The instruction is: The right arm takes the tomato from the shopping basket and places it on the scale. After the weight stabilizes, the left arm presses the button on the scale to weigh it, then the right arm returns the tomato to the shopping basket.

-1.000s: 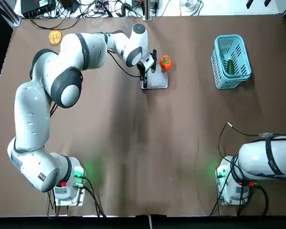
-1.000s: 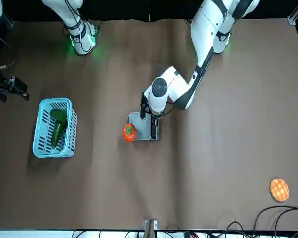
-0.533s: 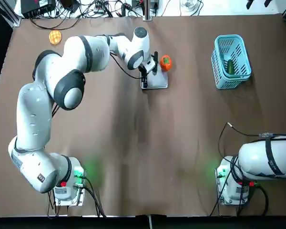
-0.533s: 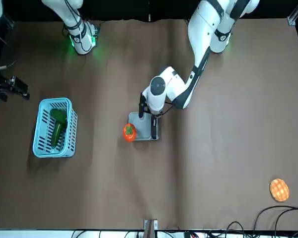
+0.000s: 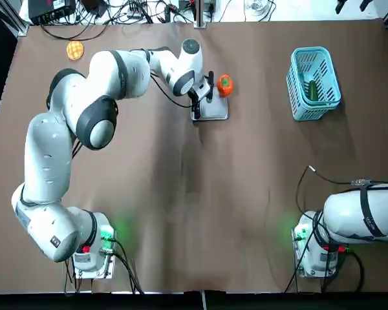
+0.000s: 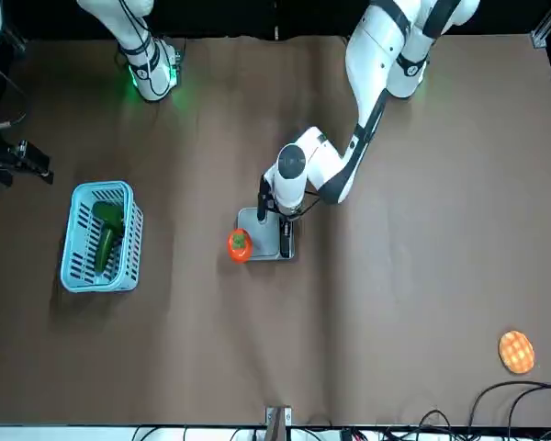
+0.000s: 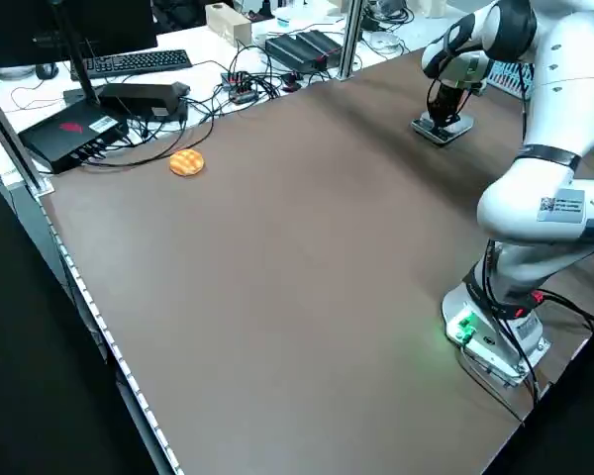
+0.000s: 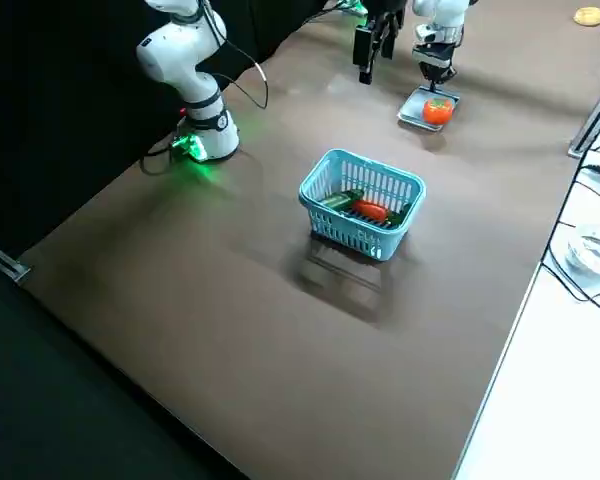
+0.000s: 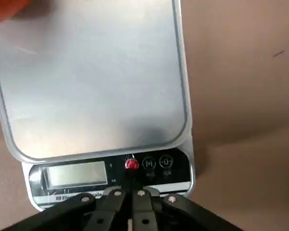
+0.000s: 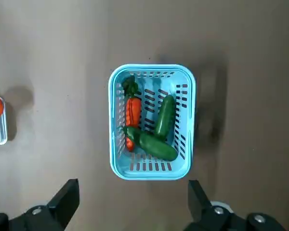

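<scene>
Front view: glossy round tomato [image 6: 240, 245].

Top cam looked down on the table, front cam faced the robot from across; both covered the scale [image 5: 210, 108].

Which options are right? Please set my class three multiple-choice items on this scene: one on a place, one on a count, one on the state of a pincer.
1. Where is the tomato?
A) in the basket
B) on the scale
C) beside the waffle-patterned disc

2. How many carrots lie in the basket?
A) none
B) one
C) three

3. How are the right pincer's fingers?
A) apart
B) pressed together
C) clamped on a carrot

1 B: the tomato sits on the scale's plate.
2 B: one carrot shows in the basket.
3 A: the right pincer has a wide gap between its fingers.
</scene>
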Tool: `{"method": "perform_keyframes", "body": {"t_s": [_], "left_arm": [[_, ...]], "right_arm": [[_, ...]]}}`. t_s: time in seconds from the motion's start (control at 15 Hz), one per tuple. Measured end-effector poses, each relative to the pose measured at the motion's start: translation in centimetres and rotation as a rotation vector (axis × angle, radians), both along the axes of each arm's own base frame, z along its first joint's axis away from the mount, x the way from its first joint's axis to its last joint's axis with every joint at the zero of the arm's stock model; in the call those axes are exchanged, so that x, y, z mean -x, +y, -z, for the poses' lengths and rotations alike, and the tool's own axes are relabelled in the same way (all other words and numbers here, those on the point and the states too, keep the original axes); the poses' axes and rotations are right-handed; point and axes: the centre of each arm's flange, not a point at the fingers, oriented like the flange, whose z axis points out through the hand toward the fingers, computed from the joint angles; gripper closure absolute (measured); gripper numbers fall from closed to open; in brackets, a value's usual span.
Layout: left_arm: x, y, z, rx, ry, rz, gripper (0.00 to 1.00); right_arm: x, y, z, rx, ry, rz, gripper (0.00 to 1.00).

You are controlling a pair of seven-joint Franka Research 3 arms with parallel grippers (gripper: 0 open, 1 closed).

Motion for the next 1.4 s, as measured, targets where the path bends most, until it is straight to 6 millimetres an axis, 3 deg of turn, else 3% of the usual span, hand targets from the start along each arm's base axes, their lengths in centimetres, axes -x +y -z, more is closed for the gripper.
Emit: {"method": "perform_keyframes", "body": {"t_s": [1.4], "left_arm": [[0.11,-0.60,0.07,0.008,-0.027,0.006,0.99]], "right_arm": [[0.06,-0.25,0.11,0.000,0.007,0.007,0.01]]}}
